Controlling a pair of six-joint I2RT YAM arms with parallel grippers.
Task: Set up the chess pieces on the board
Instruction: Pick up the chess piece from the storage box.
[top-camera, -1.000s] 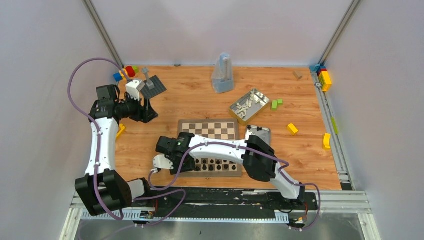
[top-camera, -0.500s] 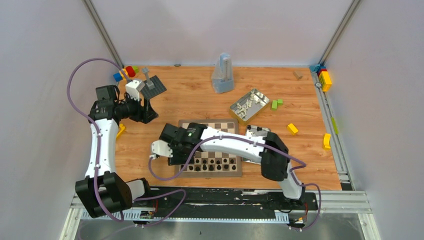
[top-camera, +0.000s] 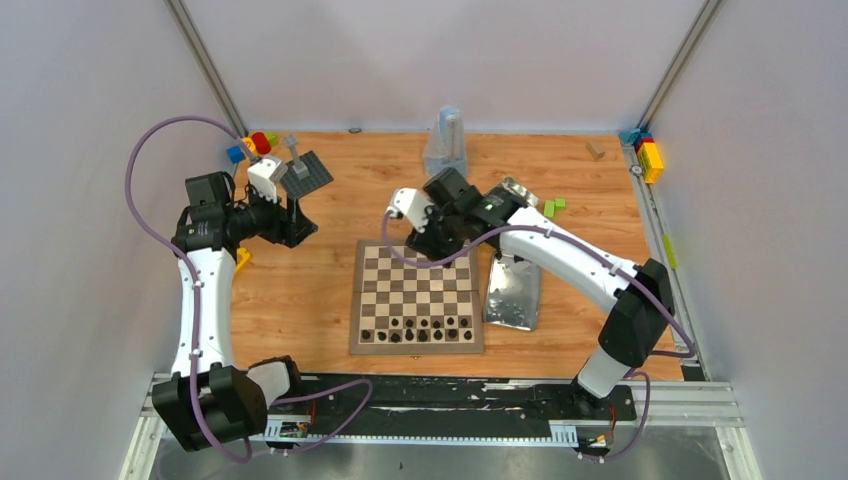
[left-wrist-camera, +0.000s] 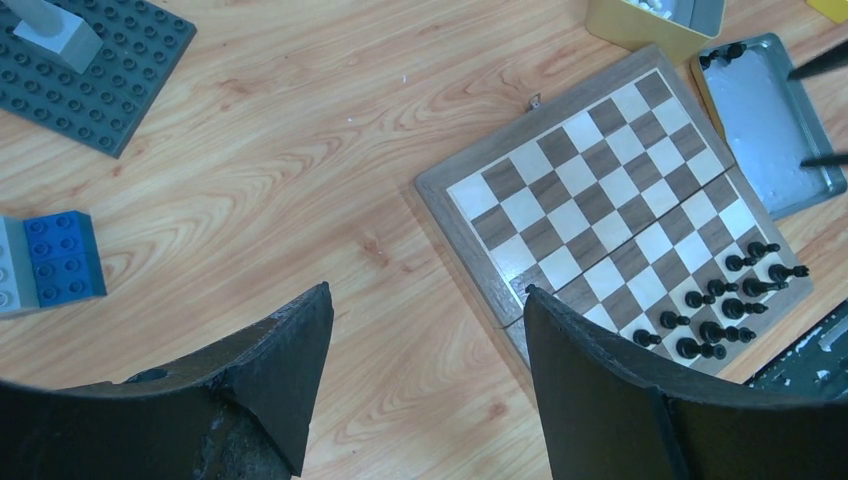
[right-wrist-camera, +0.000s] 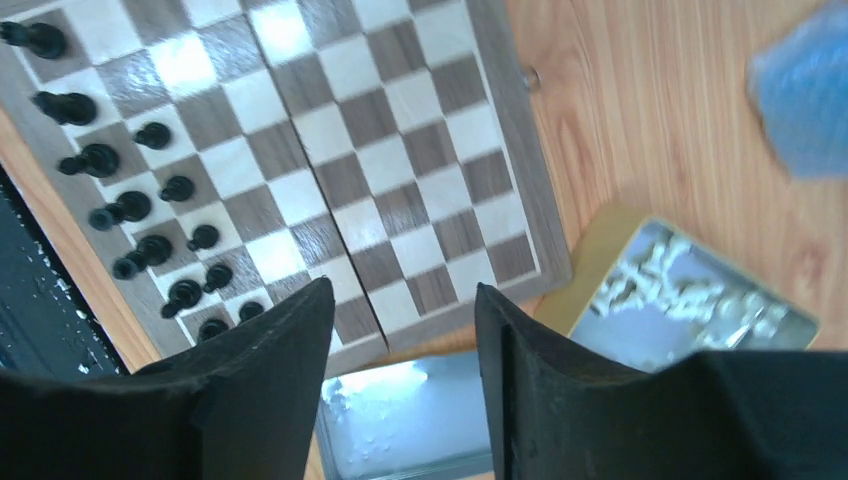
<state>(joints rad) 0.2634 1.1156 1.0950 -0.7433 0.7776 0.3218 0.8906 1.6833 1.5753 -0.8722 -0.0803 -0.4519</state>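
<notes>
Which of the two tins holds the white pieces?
The yellow-sided tin past the board's far right corner: pale pieces lie loose inside it. The other tin, beside the board's right edge, shows none.

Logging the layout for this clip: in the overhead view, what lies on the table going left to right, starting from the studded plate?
grey studded plate → chessboard → flat metal tin → green blocks → stacked coloured blocks
</notes>
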